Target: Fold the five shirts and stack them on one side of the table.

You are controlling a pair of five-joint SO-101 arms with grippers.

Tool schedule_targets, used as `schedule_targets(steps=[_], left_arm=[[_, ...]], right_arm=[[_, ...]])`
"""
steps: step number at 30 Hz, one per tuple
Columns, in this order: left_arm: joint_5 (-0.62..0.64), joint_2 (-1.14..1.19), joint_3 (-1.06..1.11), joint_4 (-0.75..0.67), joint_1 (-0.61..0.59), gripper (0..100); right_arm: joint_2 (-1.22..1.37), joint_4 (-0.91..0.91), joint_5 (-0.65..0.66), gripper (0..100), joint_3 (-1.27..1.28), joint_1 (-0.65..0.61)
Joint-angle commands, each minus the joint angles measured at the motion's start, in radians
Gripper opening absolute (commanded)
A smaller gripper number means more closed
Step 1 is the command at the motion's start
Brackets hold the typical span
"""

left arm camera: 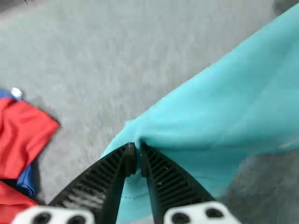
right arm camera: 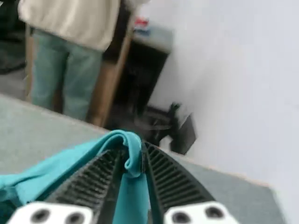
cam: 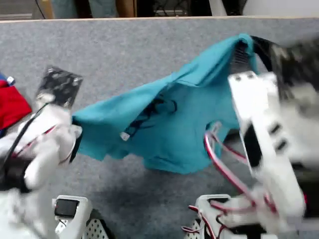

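Left gripper (left arm camera: 135, 157) clamped on teal shirt (cam: 172, 124) mid-left, right gripper (right arm camera: 134, 157) clamped on it upper right; red shirt (cam: 10, 105) at left edge.

Soft, even light is falling over the grey table (cam: 114, 45), and nothing on it is throwing glare. The lifted teal shirt (cam: 179, 129) is casting a faint, diffuse shadow on the surface beneath it. In the right wrist view the white wall (right arm camera: 233, 70) is glowing brightly.
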Motion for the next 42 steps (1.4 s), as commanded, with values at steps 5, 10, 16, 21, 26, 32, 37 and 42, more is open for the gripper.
schedule_targets(steps=[5, 10, 16, 21, 26, 32, 37, 42], left_arm=[[-0.049, 0.058, 0.536, -0.585, -0.062, 3], [-0.043, 0.367, 0.516, -0.783, -0.07, 3], [0.066, 0.862, 0.176, -0.862, -0.182, 3], [0.089, 1.188, -0.166, -0.815, -0.246, 3], [0.083, 1.375, -0.486, -0.598, -0.249, 3], [0.089, 1.494, -0.776, -0.296, -0.251, 18], [0.083, 1.488, -0.941, -0.12, -0.274, 21], [0.035, 1.425, -1.056, 0.06, -0.271, 21]], right_arm=[[0.294, -0.319, 0.097, 1.7, 0.389, -0.087], [0.51, -0.612, 0.097, 1.7, 0.593, -0.104], [0.708, -0.847, 0.084, 1.7, 0.677, -0.103], [0.802, -1.016, -0.008, 1.7, 0.673, -0.095], [0.874, -1.151, -0.08, 1.7, 0.68, -0.092], [0.934, -1.168, -0.087, 1.7, 0.677, -0.092], [0.955, -1.166, -0.086, 1.7, 0.677, -0.086], [0.957, -1.169, -0.086, 1.7, 0.679, -0.08]])
